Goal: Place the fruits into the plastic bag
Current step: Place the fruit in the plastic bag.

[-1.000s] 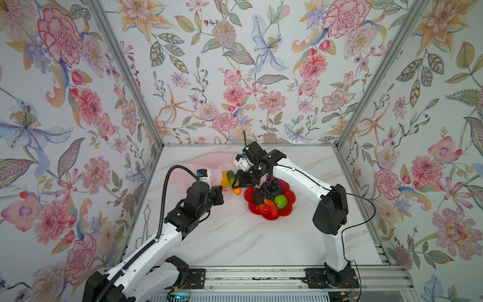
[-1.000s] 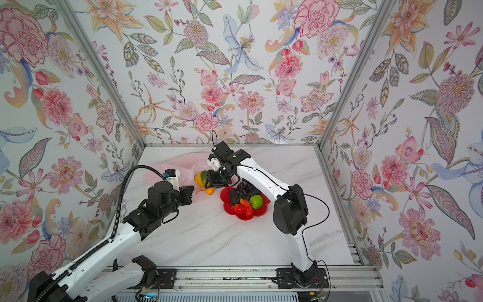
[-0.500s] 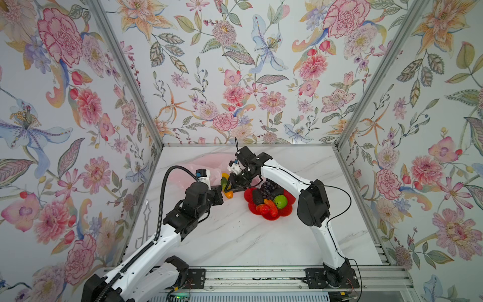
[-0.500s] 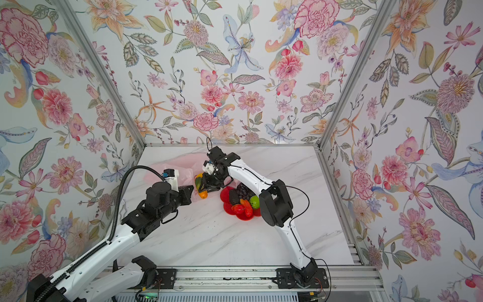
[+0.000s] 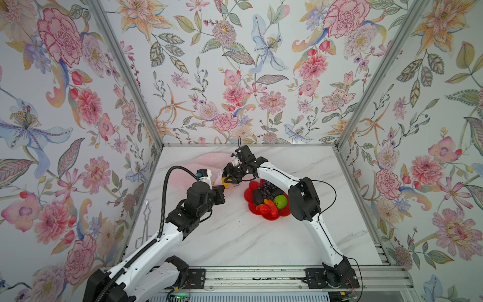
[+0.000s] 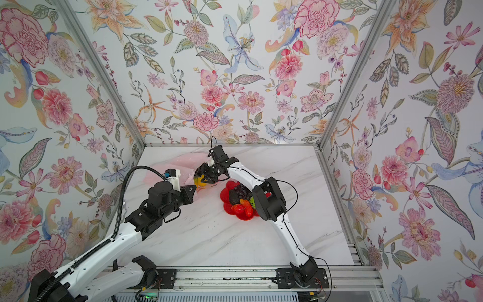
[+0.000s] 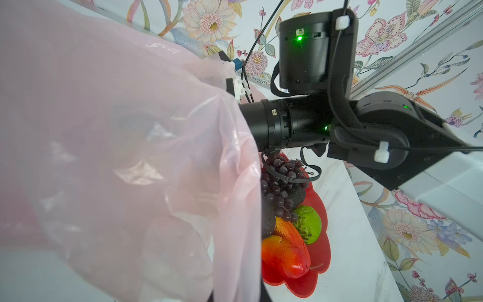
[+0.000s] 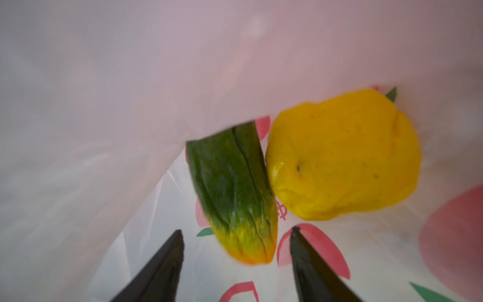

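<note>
Right wrist view: green-orange fruit [image 8: 235,193] lies inside the plastic bag [image 8: 104,78], just beyond the right gripper's [image 8: 237,229] spread fingertips and clear of them, with the yellow fruit [image 8: 342,157] touching it. Left gripper [image 5: 221,190] (fingers hidden by film) is closed, pinching the bag's rim.

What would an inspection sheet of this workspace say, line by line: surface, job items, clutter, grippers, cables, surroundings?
Surface: white marble-look tabletop.
Job's things: plastic bag held open; green-orange fruit and yellow fruit inside it; grape bunch, green round fruit and red fruit on the red plate.
Clutter: grey metal tongs-like tool at the table's left edge.
Grippers: left gripper shut on the bag's edge; right gripper open inside the bag, gripping nothing.
Cables: black conduit arcs over the left arm; sleeved cable along the right arm.
Surroundings: floral walls, aluminium frame posts.
</note>
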Robot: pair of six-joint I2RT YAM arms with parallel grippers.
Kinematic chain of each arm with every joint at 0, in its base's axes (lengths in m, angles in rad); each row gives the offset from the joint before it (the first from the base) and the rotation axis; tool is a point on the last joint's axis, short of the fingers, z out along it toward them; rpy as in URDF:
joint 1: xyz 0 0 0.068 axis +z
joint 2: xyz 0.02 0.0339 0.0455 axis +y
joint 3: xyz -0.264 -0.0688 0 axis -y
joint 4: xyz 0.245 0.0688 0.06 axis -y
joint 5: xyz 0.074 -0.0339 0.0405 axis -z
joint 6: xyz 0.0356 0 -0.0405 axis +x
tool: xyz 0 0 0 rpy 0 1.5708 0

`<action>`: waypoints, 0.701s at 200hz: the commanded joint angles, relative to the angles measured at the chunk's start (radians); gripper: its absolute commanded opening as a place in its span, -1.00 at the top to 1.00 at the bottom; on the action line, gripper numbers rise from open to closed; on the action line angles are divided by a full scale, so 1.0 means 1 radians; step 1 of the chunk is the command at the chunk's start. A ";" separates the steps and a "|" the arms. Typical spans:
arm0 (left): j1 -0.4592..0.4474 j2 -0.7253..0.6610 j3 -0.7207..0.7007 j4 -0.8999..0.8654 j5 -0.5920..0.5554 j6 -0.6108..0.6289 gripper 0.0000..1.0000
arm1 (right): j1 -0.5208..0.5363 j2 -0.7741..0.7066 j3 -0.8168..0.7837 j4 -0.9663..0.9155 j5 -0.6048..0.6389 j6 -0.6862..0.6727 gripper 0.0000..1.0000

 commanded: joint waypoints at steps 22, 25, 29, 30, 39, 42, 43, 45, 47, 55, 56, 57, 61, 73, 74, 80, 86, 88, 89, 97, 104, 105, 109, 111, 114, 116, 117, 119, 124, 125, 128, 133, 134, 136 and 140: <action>0.004 -0.004 -0.016 0.036 0.005 -0.041 1.00 | -0.022 -0.128 -0.088 0.079 -0.003 -0.056 -0.98; 0.005 -0.004 -0.015 0.036 0.005 -0.041 1.00 | -0.022 -0.140 -0.099 0.073 0.001 -0.064 -0.98; 0.005 -0.003 -0.015 0.033 0.005 -0.042 1.00 | -0.024 -0.160 -0.120 0.068 0.007 -0.072 -0.98; 0.005 -0.003 -0.015 0.033 0.005 -0.042 1.00 | -0.024 -0.168 -0.128 0.064 0.011 -0.077 -0.98; 0.005 -0.003 -0.013 0.030 0.005 -0.040 1.00 | -0.026 -0.206 -0.165 0.052 0.025 -0.098 -0.98; 0.005 -0.003 -0.013 0.028 0.005 -0.040 1.00 | -0.026 -0.221 -0.181 0.048 0.028 -0.106 -0.98; 0.005 -0.003 -0.013 0.028 0.005 -0.039 1.00 | -0.026 -0.226 -0.185 0.047 0.029 -0.108 -0.98; 0.006 -0.003 -0.013 0.027 0.005 -0.039 1.00 | -0.026 -0.233 -0.195 0.045 0.033 -0.114 -0.98; 0.006 -0.004 -0.012 0.028 0.005 -0.038 1.00 | -0.027 -0.244 -0.204 0.042 0.036 -0.119 -0.98; 0.006 -0.006 -0.013 0.026 0.006 -0.037 1.00 | -0.024 -0.279 -0.240 0.028 0.051 -0.141 -0.98; 0.007 -0.005 -0.013 0.026 0.005 -0.037 1.00 | -0.024 -0.284 -0.244 0.025 0.053 -0.143 -0.98; 0.006 -0.006 -0.013 0.026 0.006 -0.037 1.00 | -0.024 -0.289 -0.248 0.022 0.056 -0.146 -0.98; 0.007 -0.004 -0.013 0.023 0.006 -0.036 1.00 | -0.024 -0.306 -0.263 0.010 0.064 -0.157 -0.98; 0.009 -0.006 -0.012 0.022 0.009 -0.034 1.00 | -0.023 -0.355 -0.315 -0.021 0.087 -0.184 -0.98; 0.009 -0.005 -0.011 0.021 0.009 -0.033 1.00 | -0.023 -0.359 -0.320 -0.024 0.090 -0.186 -0.98; 0.010 -0.006 -0.010 0.021 0.012 -0.032 1.00 | -0.023 -0.383 -0.344 -0.044 0.105 -0.198 -0.98; 0.012 -0.005 -0.010 0.022 0.013 -0.031 1.00 | -0.022 -0.409 -0.371 -0.062 0.125 -0.208 -0.98; 0.012 -0.005 -0.010 0.020 0.015 -0.031 1.00 | -0.022 -0.419 -0.383 -0.065 0.131 -0.210 -0.98; 0.012 -0.004 -0.010 0.022 0.015 -0.031 1.00 | -0.022 -0.423 -0.388 -0.066 0.135 -0.211 -0.98; 0.017 -0.003 -0.010 0.024 0.021 -0.033 1.00 | -0.022 -0.462 -0.434 -0.069 0.152 -0.222 -0.98; 0.020 -0.003 -0.011 0.025 0.028 -0.035 1.00 | -0.023 -0.493 -0.471 -0.074 0.161 -0.231 -0.98; 0.021 -0.002 -0.011 0.025 0.030 -0.036 1.00 | -0.023 -0.498 -0.476 -0.077 0.163 -0.233 -0.98; 0.021 -0.002 -0.012 0.028 0.032 -0.037 1.00 | -0.024 -0.513 -0.493 -0.085 0.168 -0.238 -0.98; 0.022 -0.001 -0.012 0.030 0.034 -0.037 1.00 | -0.024 -0.521 -0.500 -0.091 0.172 -0.242 -0.98; 0.023 -0.001 -0.013 0.027 0.034 -0.038 1.00 | -0.025 -0.532 -0.514 -0.098 0.175 -0.246 -0.98; 0.023 -0.001 -0.013 0.026 0.034 -0.038 1.00 | -0.026 -0.538 -0.521 -0.103 0.177 -0.250 -0.98; 0.023 -0.002 -0.013 0.027 0.034 -0.038 1.00 | -0.026 -0.542 -0.523 -0.106 0.177 -0.253 -0.98; 0.023 -0.002 -0.013 0.026 0.033 -0.039 1.00 | -0.026 -0.549 -0.529 -0.113 0.178 -0.261 -0.98; 0.025 -0.004 -0.014 0.026 0.034 -0.041 1.00 | -0.026 -0.564 -0.540 -0.135 0.186 -0.277 -0.98; 0.025 -0.003 -0.014 0.026 0.034 -0.041 1.00 | -0.026 -0.567 -0.541 -0.137 0.187 -0.281 -0.98; 0.025 -0.005 -0.015 0.025 0.034 -0.042 1.00 | -0.026 -0.575 -0.545 -0.161 0.196 -0.293 -0.98; 0.026 -0.006 -0.016 0.025 0.033 -0.044 1.00 | -0.025 -0.590 -0.550 -0.197 0.218 -0.316 -0.98; 0.026 -0.008 -0.016 0.025 0.032 -0.044 1.00 | -0.024 -0.591 -0.551 -0.204 0.223 -0.321 -0.98; 0.026 -0.009 -0.016 0.025 0.032 -0.044 1.00 | -0.024 -0.598 -0.553 -0.219 0.234 -0.331 -0.98; 0.027 -0.010 -0.018 0.026 0.031 -0.046 1.00 | -0.024 -0.610 -0.556 -0.254 0.259 -0.350 -0.98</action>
